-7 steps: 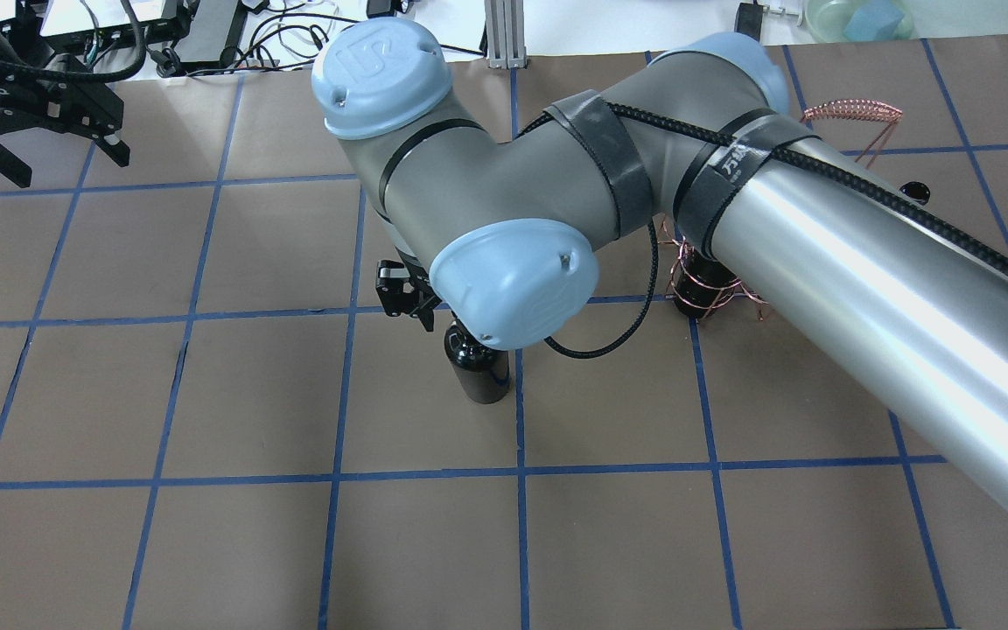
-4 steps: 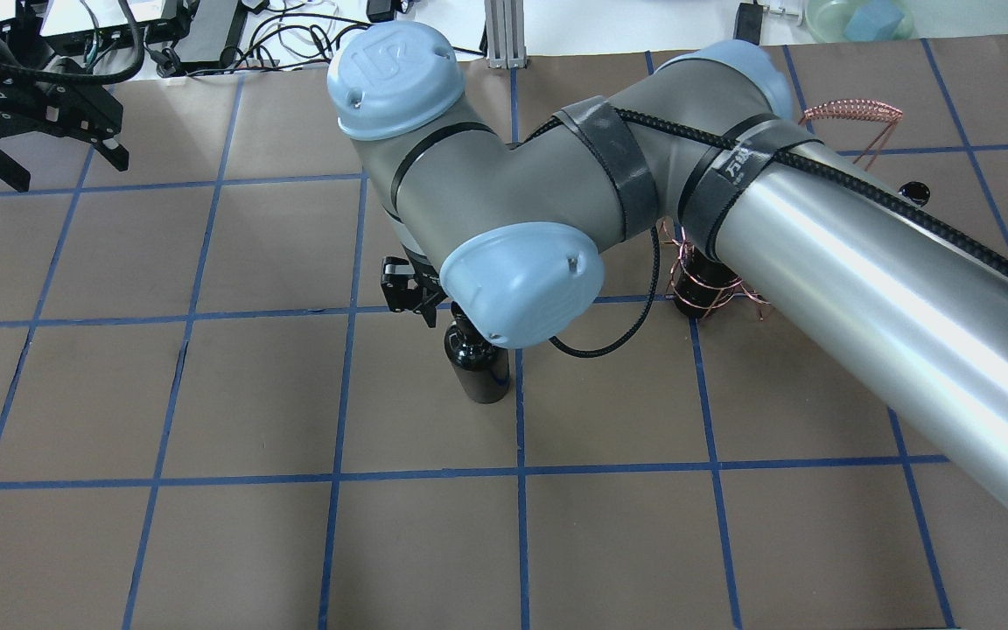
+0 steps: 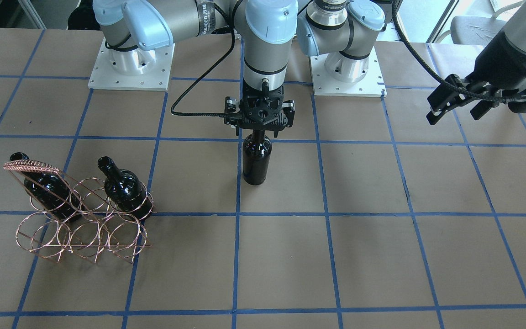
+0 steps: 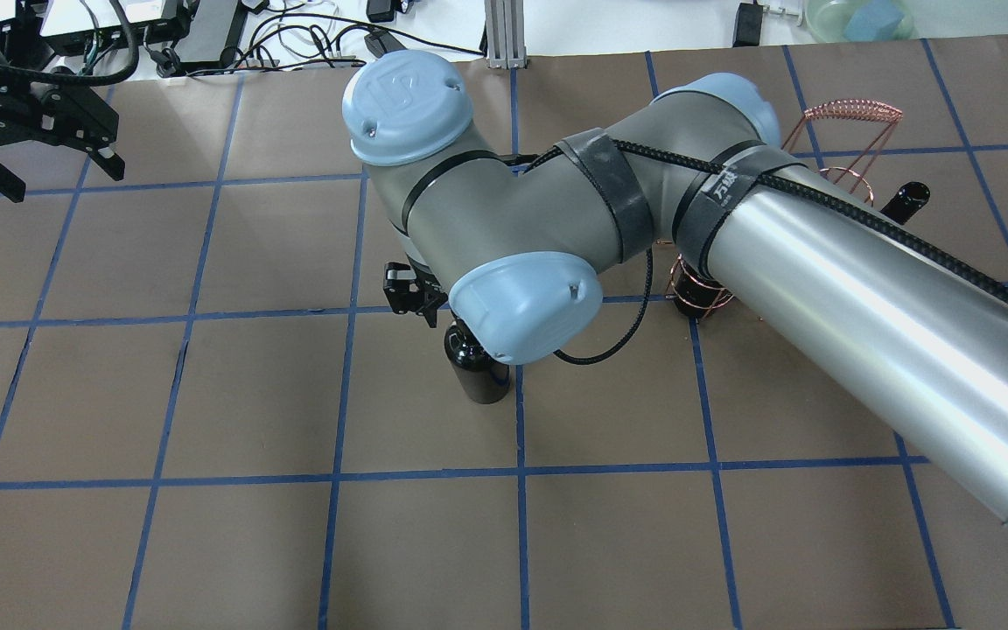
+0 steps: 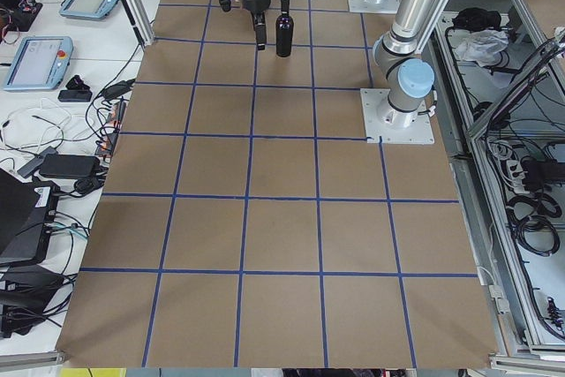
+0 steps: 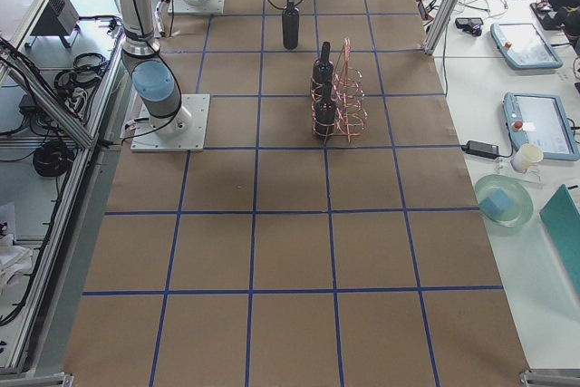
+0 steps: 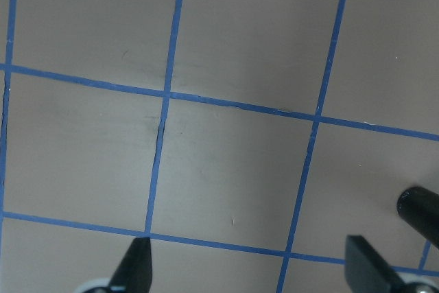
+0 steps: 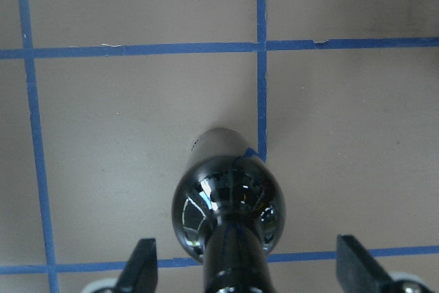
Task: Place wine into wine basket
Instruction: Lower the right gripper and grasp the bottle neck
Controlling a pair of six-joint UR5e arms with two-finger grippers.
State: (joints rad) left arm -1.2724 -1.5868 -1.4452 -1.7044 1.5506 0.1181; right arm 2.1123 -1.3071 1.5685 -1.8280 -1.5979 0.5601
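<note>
A near-black wine bottle (image 3: 257, 160) stands upright on the table's middle; it also shows in the overhead view (image 4: 478, 372) and from above in the right wrist view (image 8: 230, 204). My right gripper (image 3: 259, 130) is open, its fingers (image 8: 144, 269) on either side of the bottle's neck with gaps. The copper wire wine basket (image 3: 34, 166) stands to the robot's right, holding two more bottles (image 3: 123, 187) (image 3: 46, 187). In the overhead view my right arm hides most of the basket (image 4: 854, 109). My left gripper (image 3: 454, 114) is open and empty, high at the far left (image 4: 58, 171).
The table is brown with blue grid tape. The two arm base plates (image 3: 130, 68) (image 3: 347, 75) sit at the robot's edge. Cables and devices (image 4: 206, 35) lie past the far edge. A dark round thing (image 7: 422, 207) shows at the left wrist view's right edge.
My right arm's elbow and wrist have swung slightly, uncovering more of the basket's handle. The gripper stays at the bottle's neck and the bottle has not moved. My left gripper drifted a little toward me.
</note>
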